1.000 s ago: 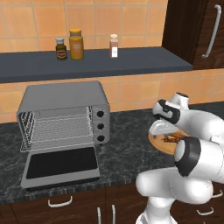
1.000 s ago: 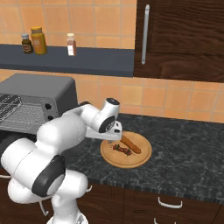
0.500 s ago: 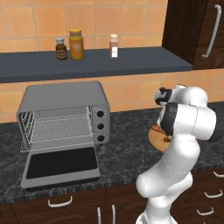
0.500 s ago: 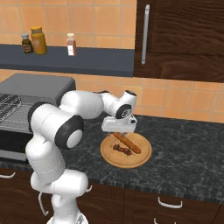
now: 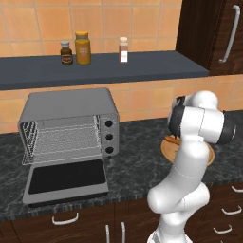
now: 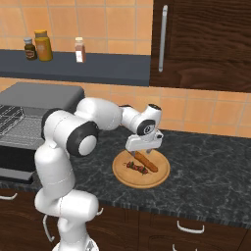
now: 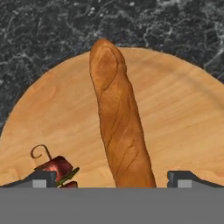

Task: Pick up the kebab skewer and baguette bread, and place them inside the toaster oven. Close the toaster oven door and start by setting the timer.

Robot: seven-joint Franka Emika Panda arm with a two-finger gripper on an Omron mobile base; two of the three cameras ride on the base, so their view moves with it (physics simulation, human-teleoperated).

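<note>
Lying lengthwise between tool [image 7: 112,179] tips, baguette bread [image 7: 117,122]

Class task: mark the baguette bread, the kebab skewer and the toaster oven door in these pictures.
baguette bread [image 7: 119,127]: hand view, middle of the loaf.
kebab skewer [image 6: 137,167]: right base view, its threaded chunks.
toaster oven door [image 5: 66,177]: left base view, dark glass window.

Gripper [image 6: 142,151]: you see it wide open, pointing down just above the plate.
Plate [image 6: 158,179]: round, wooden, on the dark counter [image 6: 211,186].
Baguette [image 6: 147,162]: lies diagonally on the plate, under the fingers.
Skewer [image 6: 137,167]: just left of the baguette.
Oven [image 6: 37,105]: at your left edge.
Shelf [image 6: 98,68]: carries three jars [image 6: 43,45].
</note>
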